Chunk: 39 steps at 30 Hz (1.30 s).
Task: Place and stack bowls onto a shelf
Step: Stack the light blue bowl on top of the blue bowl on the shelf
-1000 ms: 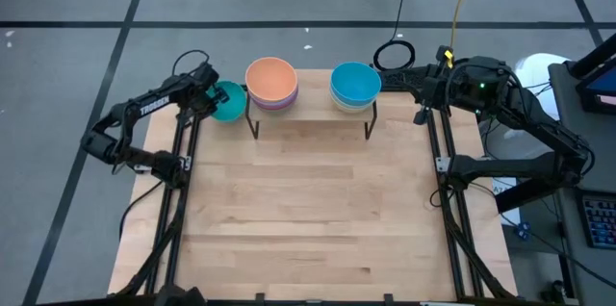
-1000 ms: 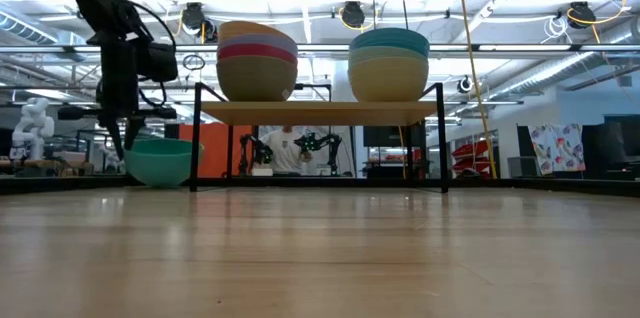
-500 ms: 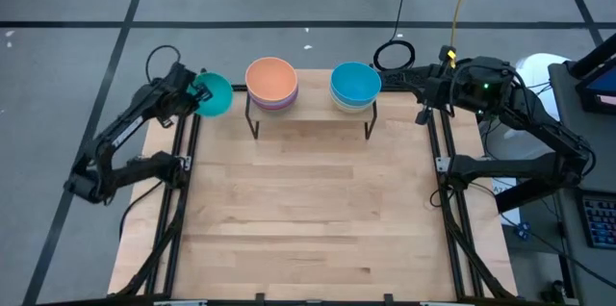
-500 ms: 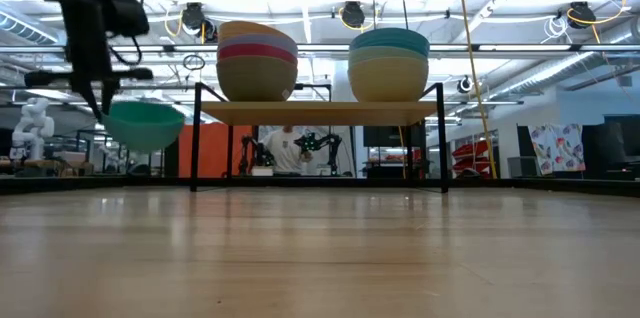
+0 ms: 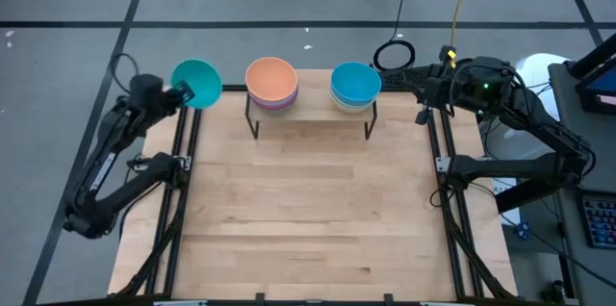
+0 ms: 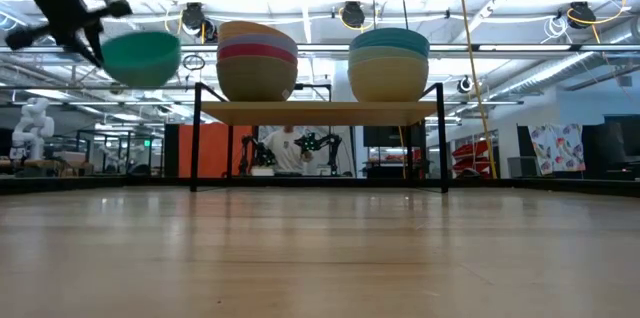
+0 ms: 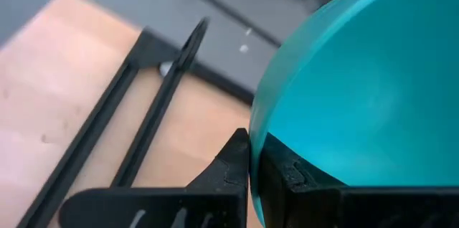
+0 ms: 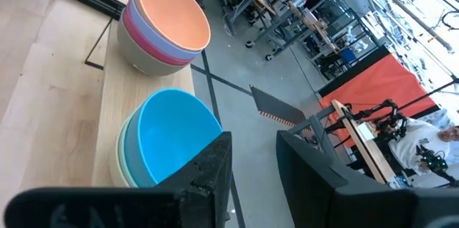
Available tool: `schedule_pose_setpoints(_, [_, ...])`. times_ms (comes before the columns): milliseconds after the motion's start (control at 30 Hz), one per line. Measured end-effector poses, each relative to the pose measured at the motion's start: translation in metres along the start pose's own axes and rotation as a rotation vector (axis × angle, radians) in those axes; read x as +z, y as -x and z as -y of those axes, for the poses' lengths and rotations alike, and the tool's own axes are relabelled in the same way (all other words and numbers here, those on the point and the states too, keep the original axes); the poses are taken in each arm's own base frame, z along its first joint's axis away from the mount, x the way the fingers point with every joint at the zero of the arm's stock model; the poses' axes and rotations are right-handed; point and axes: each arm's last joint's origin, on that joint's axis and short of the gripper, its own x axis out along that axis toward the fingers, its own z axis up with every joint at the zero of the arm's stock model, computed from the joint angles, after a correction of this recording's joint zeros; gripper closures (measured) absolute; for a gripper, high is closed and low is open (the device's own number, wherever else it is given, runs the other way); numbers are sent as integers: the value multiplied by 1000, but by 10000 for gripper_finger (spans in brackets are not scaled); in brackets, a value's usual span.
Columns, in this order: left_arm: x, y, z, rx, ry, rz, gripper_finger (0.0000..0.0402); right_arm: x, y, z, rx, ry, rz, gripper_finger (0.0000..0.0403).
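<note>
Mint green bowl (image 5: 196,82) rim-pinched in L tool (image 5: 179,95), mouth tilted toward L arm, R tool (image 5: 384,82) unclenched.

So from table height you've got the mint green bowl (image 6: 141,57) hanging in the air at the end of the left gripper (image 6: 92,46), level with the shelf's stacks. The shelf (image 6: 318,112) carries two piles: one topped orange (image 6: 256,61), one topped cyan (image 6: 389,63). Tabletop (image 6: 320,253) fills your foreground.
</note>
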Motion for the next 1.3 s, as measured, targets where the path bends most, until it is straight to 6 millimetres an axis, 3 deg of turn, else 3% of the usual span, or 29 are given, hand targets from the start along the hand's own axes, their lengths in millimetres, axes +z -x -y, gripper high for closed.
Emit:
schedule_pose_setpoints(233, [20,54,6,-146,-2,175,392,0,0,0,1,-21,-1,300])
schedule_pose_setpoints(500, [46,114,22,-320,-123,304,392,0,0,0,1,-44,-1,300])
schedule_pose_setpoints(767, [72,158,44,-485,-291,360,392,0,0,0,-4,-56,-3,300])
schedule_pose_setpoints(967, [94,164,73,-582,-394,330,392,0,2,4,-82,-169,-25,300])
schedule_pose_setpoints(1300, [125,134,128,-687,-525,239,392,3,7,7,-113,-289,28,300])
